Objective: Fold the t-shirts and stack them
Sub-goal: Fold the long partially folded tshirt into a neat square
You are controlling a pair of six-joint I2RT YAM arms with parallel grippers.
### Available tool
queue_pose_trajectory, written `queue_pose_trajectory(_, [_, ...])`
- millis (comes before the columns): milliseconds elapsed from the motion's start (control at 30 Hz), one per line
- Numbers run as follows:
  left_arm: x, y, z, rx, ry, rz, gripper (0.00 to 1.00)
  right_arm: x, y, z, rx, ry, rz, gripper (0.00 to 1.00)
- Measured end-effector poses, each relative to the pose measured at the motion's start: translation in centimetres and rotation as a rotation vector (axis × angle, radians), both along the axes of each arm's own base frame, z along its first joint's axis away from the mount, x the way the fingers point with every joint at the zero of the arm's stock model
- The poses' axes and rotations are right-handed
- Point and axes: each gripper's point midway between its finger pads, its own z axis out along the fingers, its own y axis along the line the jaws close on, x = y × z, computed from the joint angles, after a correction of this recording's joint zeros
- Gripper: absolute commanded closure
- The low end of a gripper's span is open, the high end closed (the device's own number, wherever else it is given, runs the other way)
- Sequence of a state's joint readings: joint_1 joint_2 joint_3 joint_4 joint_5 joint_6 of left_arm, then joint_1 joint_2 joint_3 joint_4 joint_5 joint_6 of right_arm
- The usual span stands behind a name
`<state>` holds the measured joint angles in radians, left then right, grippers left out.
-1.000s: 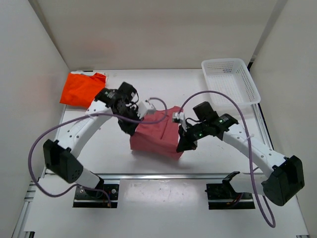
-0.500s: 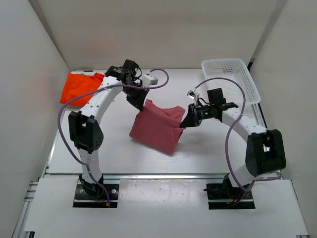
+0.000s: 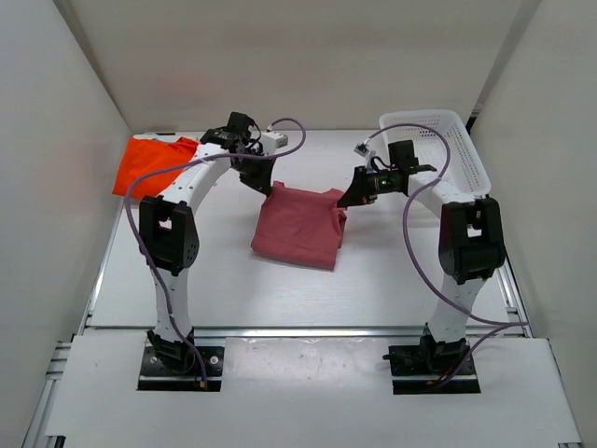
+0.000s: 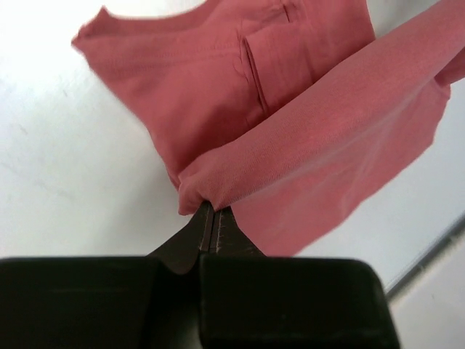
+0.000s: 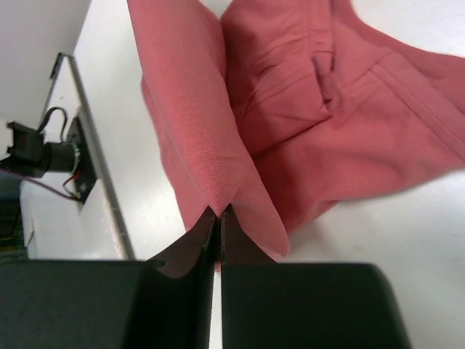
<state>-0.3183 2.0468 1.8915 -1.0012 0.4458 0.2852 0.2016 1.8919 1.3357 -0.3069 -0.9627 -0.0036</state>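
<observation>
The red shirt (image 3: 297,229) is spread near the middle of the counter (image 3: 401,271). The left fingers (image 4: 187,251) are shut tight on a fold of its cloth at the far left corner. The right fingers (image 5: 195,251) are likewise pinched shut on a fold at the far right corner. An orange shirt (image 3: 154,166) is seen at the counter's far left, and a basket (image 3: 422,116) at its far right.

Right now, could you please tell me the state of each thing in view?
pinkish-red t-shirt: doubled over, far edge lifted.
orange t-shirt: lying apart, apparently folded.
basket: upright, untouched.
left end effector: shut on pinkish-red t-shirt.
right end effector: shut on pinkish-red t-shirt.
</observation>
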Motion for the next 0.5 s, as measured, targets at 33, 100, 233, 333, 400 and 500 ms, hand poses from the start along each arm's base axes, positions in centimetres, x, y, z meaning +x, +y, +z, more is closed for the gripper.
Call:
queue_pose_trajectory(33, [0.6,-0.3,-0.3,-0.001,-0.009,0.001,1.00,0.6,-0.1,-0.2,-0.007,-0.006,-0.006,1.00])
queue_pose_trajectory(100, [1.8,-1.1,-1.1,-0.005,-0.027,0.002,1.00,1.8,-0.2,-0.5,-0.023,-0.013,-0.019,1.00])
queue_pose_trajectory(233, [3.8,-2.6,-2.5,-0.023,-0.057,0.023,0.98,4.1,-0.6,-2.0,-0.098,-0.022,-0.069,0.88])
queue_pose_trajectory(333, [5.1,-3.0,-3.4,-0.022,-0.079,0.047,0.91,6.1,-1.5,-3.1,-0.208,-0.060,-0.138,0.70])
queue_pose_trajectory(400, [6.0,-3.0,-4.0,-0.012,-0.099,0.062,0.84,7.4,-2.2,-3.3,-0.285,-0.103,-0.188,0.59])
queue_pose_trajectory(500, [7.8,-2.6,-4.7,0.026,-0.135,0.099,0.88,9.9,-3.3,-2.7,-0.401,-0.201,-0.263,0.57])
